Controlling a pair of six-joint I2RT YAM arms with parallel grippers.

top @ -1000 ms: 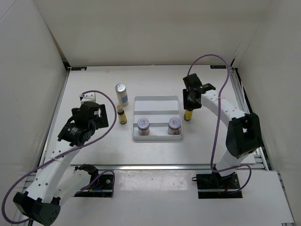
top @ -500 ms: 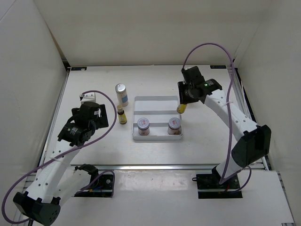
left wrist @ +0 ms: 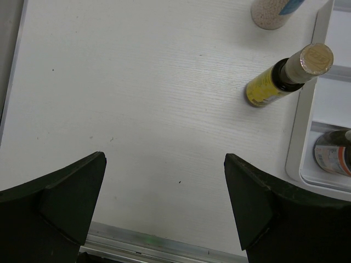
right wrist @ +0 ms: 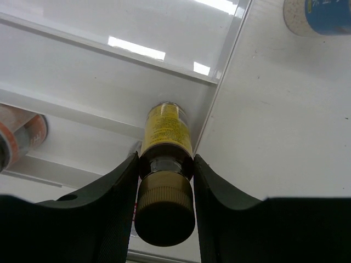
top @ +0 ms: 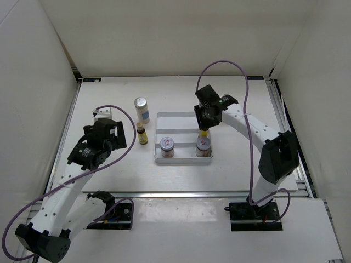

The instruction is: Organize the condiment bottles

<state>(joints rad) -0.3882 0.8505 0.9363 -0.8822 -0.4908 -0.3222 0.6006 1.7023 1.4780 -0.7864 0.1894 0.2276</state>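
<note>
The left gripper (left wrist: 164, 161) is hanging over the bare table (left wrist: 137, 82) with its jaws spread wide, holding nothing. Ahead of it and to its right, the free yellow bottle (left wrist: 274, 82) is standing on the table just outside the left rim of the tray (top: 181, 121). Farther ahead, the white bottle (top: 142, 109) with a blue label is standing near that same side of the tray.

Inside the tray, the left jar (top: 167, 146) and the right jar (top: 203, 146) are sitting upright, apart from each other, along its near edge.

The right gripper (right wrist: 164, 159) is clamping the capped top of the held yellow bottle (right wrist: 164, 131), one finger on each side. The bottle is pointing away from the fingers, down toward the inside of the tray's right rim, just beyond the right jar. Whether its base is touching the tray cannot be told. Ahead of this gripper and to its right, a second white bottle (right wrist: 318, 13) is standing on the table outside the tray.
</note>
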